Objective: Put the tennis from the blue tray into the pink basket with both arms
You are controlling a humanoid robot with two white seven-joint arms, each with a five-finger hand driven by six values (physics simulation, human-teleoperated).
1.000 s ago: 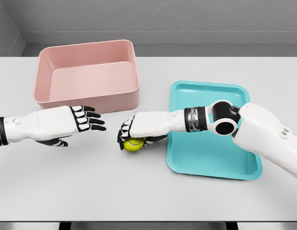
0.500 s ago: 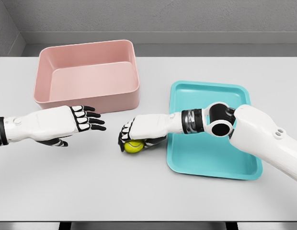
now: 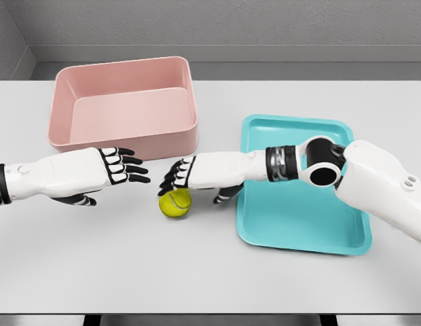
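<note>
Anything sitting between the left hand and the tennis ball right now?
No. In the head view only bare table separates the left hand from the tennis ball.

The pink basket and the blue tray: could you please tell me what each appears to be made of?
The pink basket looks like moulded plastic with a matte finish: smooth even walls, rounded corners, soft shading without sharp highlights. The blue tray also looks like plastic, slightly glossier, with a thin raised lip and rounded corners. As both are simulator renders, the material is only a guess.
</note>
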